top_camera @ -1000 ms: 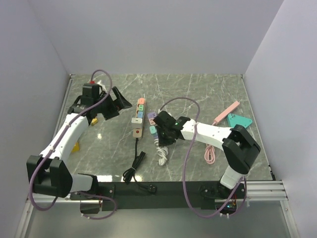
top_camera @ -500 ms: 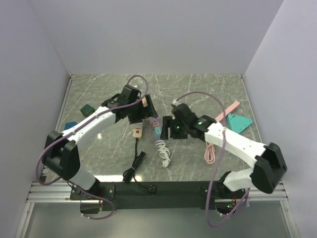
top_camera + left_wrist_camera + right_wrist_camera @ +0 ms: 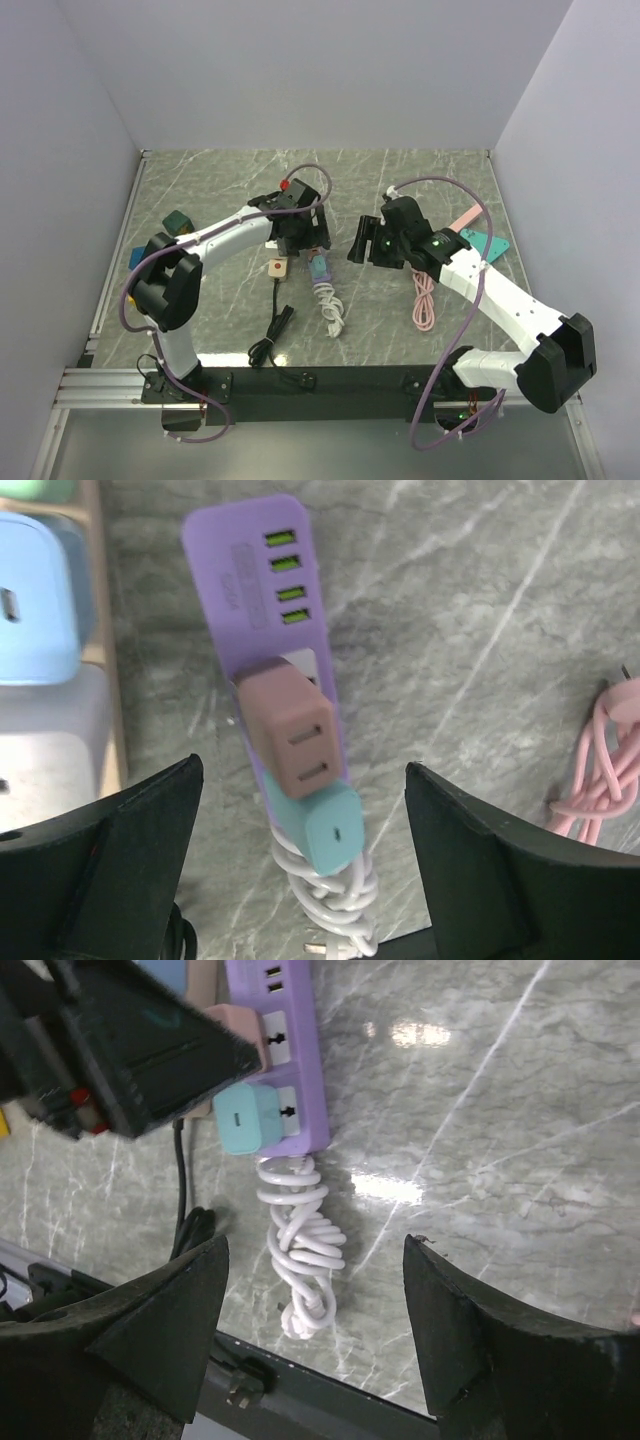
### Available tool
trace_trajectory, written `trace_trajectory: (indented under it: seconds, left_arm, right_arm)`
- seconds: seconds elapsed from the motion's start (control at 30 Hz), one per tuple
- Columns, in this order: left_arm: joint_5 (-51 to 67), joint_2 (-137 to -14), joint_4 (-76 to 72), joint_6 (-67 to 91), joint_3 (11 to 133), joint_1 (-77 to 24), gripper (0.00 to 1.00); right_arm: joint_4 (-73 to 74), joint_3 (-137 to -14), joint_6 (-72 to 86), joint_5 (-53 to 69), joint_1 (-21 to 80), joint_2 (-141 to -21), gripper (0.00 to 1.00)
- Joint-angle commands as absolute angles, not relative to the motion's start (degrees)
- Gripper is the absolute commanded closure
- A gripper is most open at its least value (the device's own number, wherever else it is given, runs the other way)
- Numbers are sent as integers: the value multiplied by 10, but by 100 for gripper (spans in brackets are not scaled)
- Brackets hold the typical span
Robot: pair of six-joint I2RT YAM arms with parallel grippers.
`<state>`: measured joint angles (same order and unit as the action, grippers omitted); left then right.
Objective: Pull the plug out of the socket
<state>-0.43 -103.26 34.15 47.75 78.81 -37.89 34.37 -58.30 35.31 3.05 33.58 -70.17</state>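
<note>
A purple power strip, the socket (image 3: 258, 568), lies on the marble table with a brown-pink adapter (image 3: 291, 726) and a teal plug (image 3: 331, 826) seated in it. Its white cord (image 3: 338, 900) is coiled at the near end. My left gripper (image 3: 305, 865) hovers open over the strip, its fingers (image 3: 110, 850) on either side of the teal plug and clear of it. In the top view the left gripper (image 3: 305, 243) sits above the socket (image 3: 318, 269). My right gripper (image 3: 362, 242) is open and empty just to the right; its wrist view shows the teal plug (image 3: 245, 1120) and cord (image 3: 300, 1250).
A beige strip (image 3: 100, 630) with a light-blue plug (image 3: 35, 595) lies left of the purple one. A black cord (image 3: 270, 335) trails toward the front rail. A pink cable (image 3: 425, 300), pink bar (image 3: 465, 225) and teal triangle (image 3: 485, 245) lie right; a green block (image 3: 178, 220) lies left.
My left arm swung from the left to above the purple strip and its jaws narrowed slightly. My right gripper let go near the strip, opened and drew back to the right.
</note>
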Motion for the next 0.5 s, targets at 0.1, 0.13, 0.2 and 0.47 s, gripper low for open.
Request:
trace_trajectory:
  seconds: [0.1,0.13,0.2,0.47]
  left_arm:
    - [-5,-1036,359,483,821,-423,16]
    - [-5,-1033,355,486,810,-427,18]
    - [-5,-1025,346,490,797,-439,19]
    - [2,-1032,330,490,752,-449,35]
  right_arm:
    - [338,-563,348,35,318,-687,23]
    - [337,-562,348,35,315,-688,23]
    - [335,-557,345,35,314,-693,23]
    - [313,-537,345,54,299,-705,23]
